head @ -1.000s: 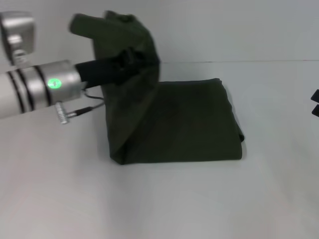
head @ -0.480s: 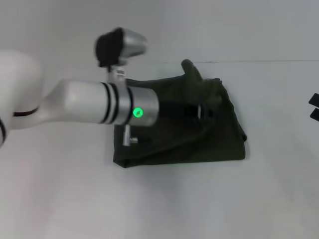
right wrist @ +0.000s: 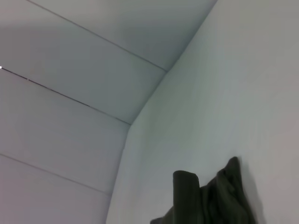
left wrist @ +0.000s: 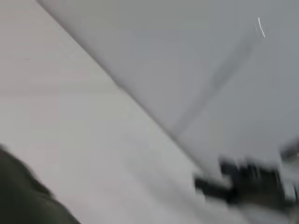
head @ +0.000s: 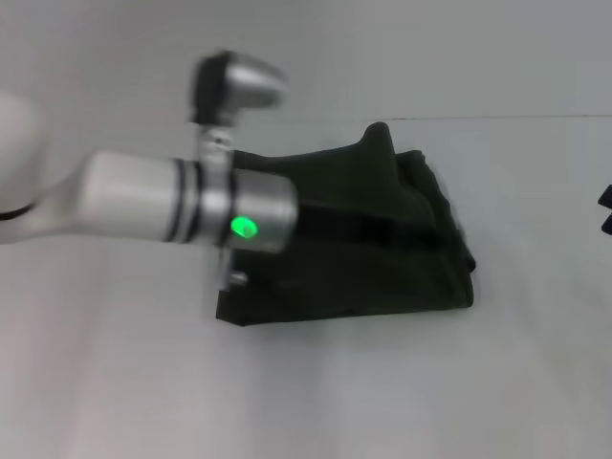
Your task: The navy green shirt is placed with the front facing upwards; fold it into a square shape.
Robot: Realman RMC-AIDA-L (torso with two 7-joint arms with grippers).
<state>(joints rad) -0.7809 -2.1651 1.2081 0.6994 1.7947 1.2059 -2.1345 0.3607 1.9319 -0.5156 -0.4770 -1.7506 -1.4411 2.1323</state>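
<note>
The navy green shirt [head: 363, 258] lies folded into a rough rectangle on the white table [head: 316, 382], and no print shows. My left arm reaches across it from the left. My left gripper [head: 397, 225] is low over the shirt's right half, shut on a fold of cloth that stands up in a peak [head: 378, 139] near the far edge. The right wrist view shows that raised cloth [right wrist: 210, 198]; a corner of the shirt [left wrist: 23, 196] shows in the left wrist view. My right gripper [head: 605, 208] is parked at the right edge of the table, apart from the shirt.
The table's far edge [head: 516, 118] meets a pale wall behind the shirt. The left arm's silver wrist with a green light [head: 244, 227] covers the shirt's left part. The right gripper [left wrist: 245, 182] shows blurred in the left wrist view.
My left gripper has carried the shirt's lifted left part over to the right and down onto the right half. The cloth now lies much lower. The right arm has not moved.
</note>
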